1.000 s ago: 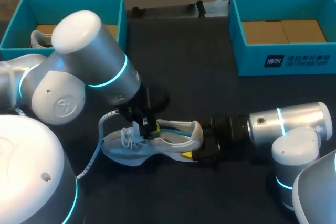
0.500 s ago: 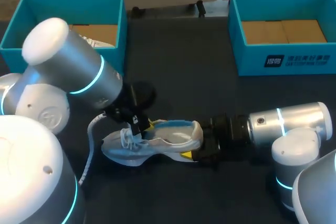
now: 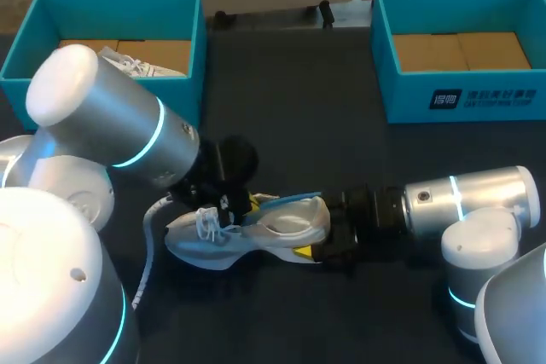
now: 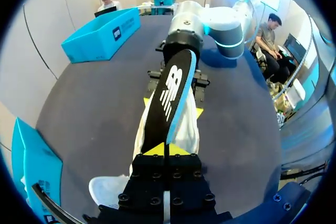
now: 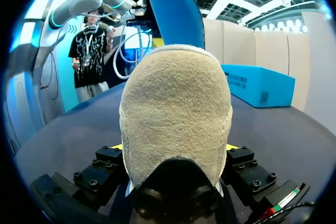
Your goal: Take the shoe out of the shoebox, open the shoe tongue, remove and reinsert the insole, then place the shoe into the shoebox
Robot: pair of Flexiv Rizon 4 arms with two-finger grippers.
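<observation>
Over the last second the left arm [image 3: 111, 130] has swung its big silver link away from the middle of the desk [image 3: 290, 108] and lower toward the left. It now uncovers more of the left box [image 3: 26, 49] and the second shoe [image 3: 128, 63] inside it. The insole [image 4: 170, 90] lay down in the shoe [image 3: 256, 232] before. It now stands lifted out of the opening, its front end pinched in the left gripper [image 4: 167, 150] and its blue edge turned up.

Your left gripper [image 4: 167, 149] comes down at a slant and pinches the insole [image 4: 170, 85], while your right gripper [image 5: 174, 147] lies low, squeezing the shoe [image 5: 176, 103].
</observation>
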